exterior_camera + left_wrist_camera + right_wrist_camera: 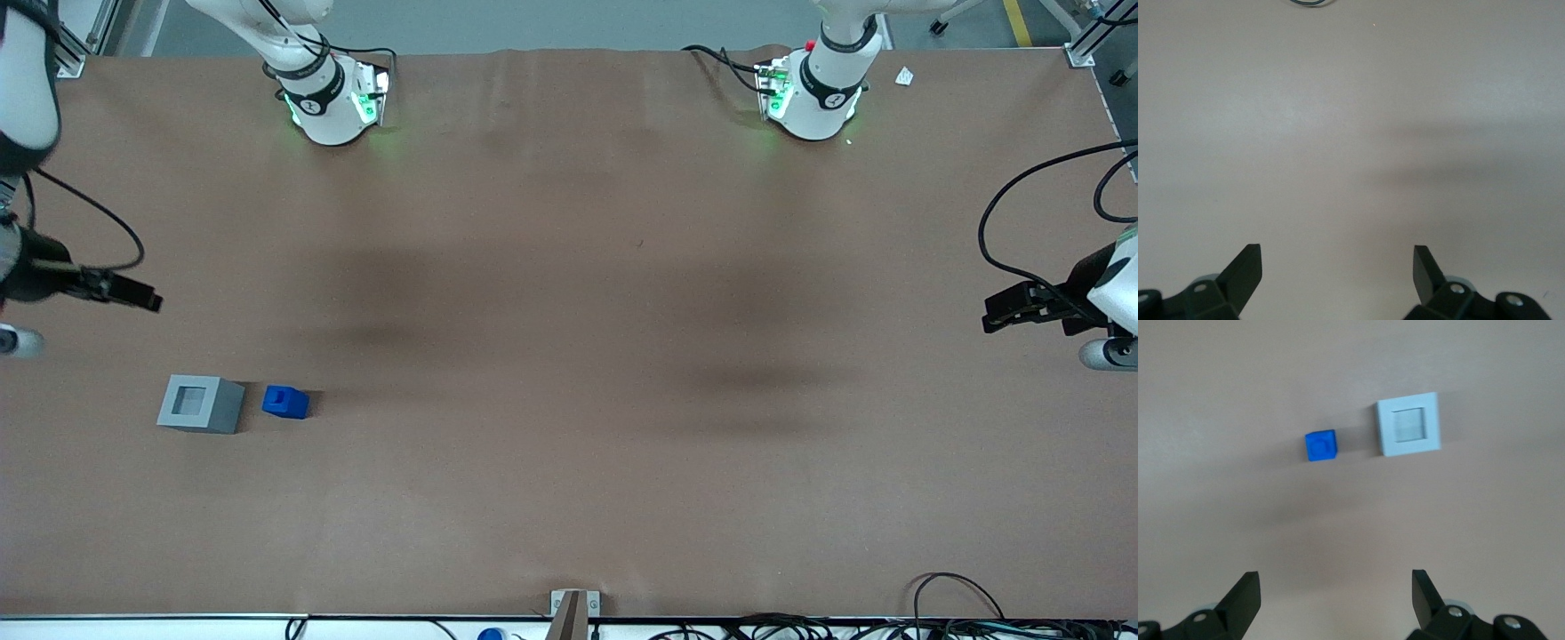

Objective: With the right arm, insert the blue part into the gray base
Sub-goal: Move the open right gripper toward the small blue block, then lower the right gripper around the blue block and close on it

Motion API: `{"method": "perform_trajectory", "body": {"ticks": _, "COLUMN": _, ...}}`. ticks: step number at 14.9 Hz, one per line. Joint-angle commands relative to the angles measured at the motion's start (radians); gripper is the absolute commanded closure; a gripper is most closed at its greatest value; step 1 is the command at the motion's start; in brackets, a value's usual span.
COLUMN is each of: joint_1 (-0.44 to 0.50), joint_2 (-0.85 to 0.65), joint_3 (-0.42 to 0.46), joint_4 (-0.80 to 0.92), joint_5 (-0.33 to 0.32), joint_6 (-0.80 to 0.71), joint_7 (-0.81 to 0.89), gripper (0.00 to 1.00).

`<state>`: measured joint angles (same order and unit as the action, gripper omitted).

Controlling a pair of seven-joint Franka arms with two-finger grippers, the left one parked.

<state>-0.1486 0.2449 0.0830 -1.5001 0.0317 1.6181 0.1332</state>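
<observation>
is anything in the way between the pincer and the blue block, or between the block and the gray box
Nothing visible. The open pincer hangs above bare table, with the blue block and gray box apart from it. The two sit side by side with only a small bare gap between them, and the box's recess looks empty.

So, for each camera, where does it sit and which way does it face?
Front view: high above the table, looking down; blue part beside gray base, right arm's end effector nearer to the camera than both.
Right wrist view: on the right arm, facing down; open end effector, blue part, gray base.
Left wrist view: facing bare table, parked fingers only.
Front and right wrist views share both parts.
</observation>
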Motion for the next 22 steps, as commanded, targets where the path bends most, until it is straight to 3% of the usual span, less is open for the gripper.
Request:
{"method": "perform_trajectory", "body": {"ticks": 1, "joint_1": -0.026, "joint_2": 0.077, "joint_3": 0.003, "joint_4": 0.015, "joint_5": 0.065, "joint_6": 0.035, "joint_7": -0.014, "gripper": 0.0}}
{"method": "perform_trajectory", "body": {"ticks": 7, "joint_1": 0.047, "joint_2": 0.223, "joint_3": 0.003, "joint_4": -0.002, "joint_5": 0.047, "joint_6": 0.184, "joint_7": -0.011, "gripper": 0.0}}
{"method": "perform_trajectory", "body": {"ticks": 13, "joint_1": 0.063, "joint_2": 0.261, "joint_3": 0.004, "joint_4": -0.15, "joint_5": 0.03, "joint_6": 0.488, "joint_7": -0.012, "gripper": 0.0}}
{"method": "perform_trajectory", "body": {"ticks": 22, "joint_1": 0.072, "joint_2": 0.3, "joint_3": 0.001, "joint_4": -0.253, "joint_5": 0.025, "joint_6": 0.629, "joint_7": -0.012, "gripper": 0.0}}
